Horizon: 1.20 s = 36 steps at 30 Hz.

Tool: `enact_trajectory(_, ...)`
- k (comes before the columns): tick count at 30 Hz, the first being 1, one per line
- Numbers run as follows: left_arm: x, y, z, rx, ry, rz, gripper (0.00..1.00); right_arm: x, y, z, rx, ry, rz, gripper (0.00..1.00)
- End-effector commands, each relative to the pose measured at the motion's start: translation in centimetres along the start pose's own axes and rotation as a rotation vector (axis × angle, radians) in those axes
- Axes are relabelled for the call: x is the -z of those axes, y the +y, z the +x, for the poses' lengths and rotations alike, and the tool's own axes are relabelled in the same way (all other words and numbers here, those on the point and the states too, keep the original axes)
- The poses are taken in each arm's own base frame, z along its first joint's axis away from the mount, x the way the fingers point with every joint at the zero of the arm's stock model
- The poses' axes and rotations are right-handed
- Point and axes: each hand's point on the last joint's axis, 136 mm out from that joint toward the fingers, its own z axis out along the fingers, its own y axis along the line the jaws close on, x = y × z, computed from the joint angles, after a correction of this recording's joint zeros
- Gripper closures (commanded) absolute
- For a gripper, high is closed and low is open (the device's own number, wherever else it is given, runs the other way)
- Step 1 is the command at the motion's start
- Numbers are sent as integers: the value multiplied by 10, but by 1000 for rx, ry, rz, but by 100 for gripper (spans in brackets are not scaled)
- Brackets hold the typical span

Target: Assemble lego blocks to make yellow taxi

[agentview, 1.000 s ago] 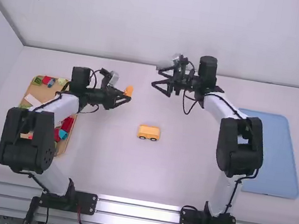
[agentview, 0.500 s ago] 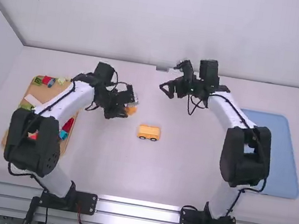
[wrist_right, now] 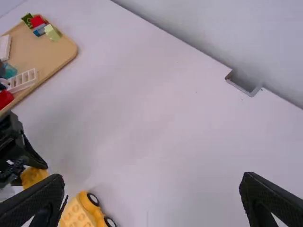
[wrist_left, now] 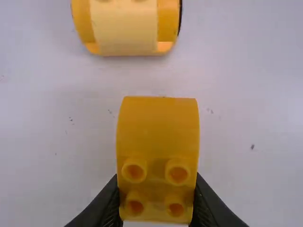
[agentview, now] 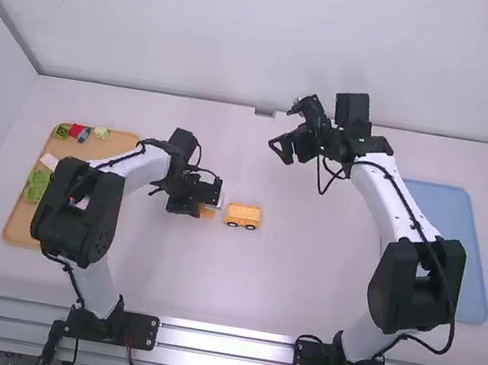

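- The left gripper has its fingers closed on opposite sides of a yellow block, as far apart as the block is wide.
- That block has a smooth curved part and four round studs; it is near one end of the yellow car body, with a gap between them. It seems to be low over the table, though whether it touches is hard to tell.
- The car body stands on the table on its black wheels, studs up.
- The right gripper is over the table beyond the car body, its fingers wide apart and empty.
- At the left, a wooden tray holds red, blue and green blocks and a white frame.
- At the right, a blue tray lies beside the right arm.
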Motion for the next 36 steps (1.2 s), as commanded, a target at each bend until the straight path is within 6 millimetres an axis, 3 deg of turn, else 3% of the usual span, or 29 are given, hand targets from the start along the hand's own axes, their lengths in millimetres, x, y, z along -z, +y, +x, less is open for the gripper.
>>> enact_trajectory(1, -12, -8, 1, 45, -32, 29, 97, 7, -1, -11, 20, -23, 11, 1)
enact_trajectory(7, -25, -7, 11, 64, -10, -11, 88, 7, -1, -10, 20, -23, 12, 1)
enact_trajectory(11, -30, -6, 15, 56, 0, -31, 58, 7, 0, -11, 21, -23, 11, 1)
enact_trajectory(15, -32, -4, 19, 49, 16, -51, 52, 7, -1, -11, 23, -23, 12, 2)
enact_trajectory(16, -32, -3, 21, 48, 25, -56, 39, 7, -1, -11, 23, -23, 12, 1)
enact_trajectory(17, -32, -3, 22, 47, 33, -59, 33, 7, -1, -11, 23, -23, 11, 1)
enact_trajectory(22, -24, 12, 16, 103, 14, -93, 22, 7, -1, -11, 50, -23, 11, 2)
enact_trajectory(26, -12, 20, 1, 130, -163, -84, 20, 7, -1, -11, 50, -24, 12, 1)
enact_trajectory(32, 2, 3, -8, 17, -479, -65, 22, 7, -1, -10, 47, -20, 11, 1)
enact_trajectory(33, 2, 2, -1, 25, -524, -87, 1, 7, -1, -10, 47, -19, 14, 2)
enact_trajectory(36, 3, 5, 16, 98, -586, -151, 1, 7, 0, -10, 75, -19, 11, 1)
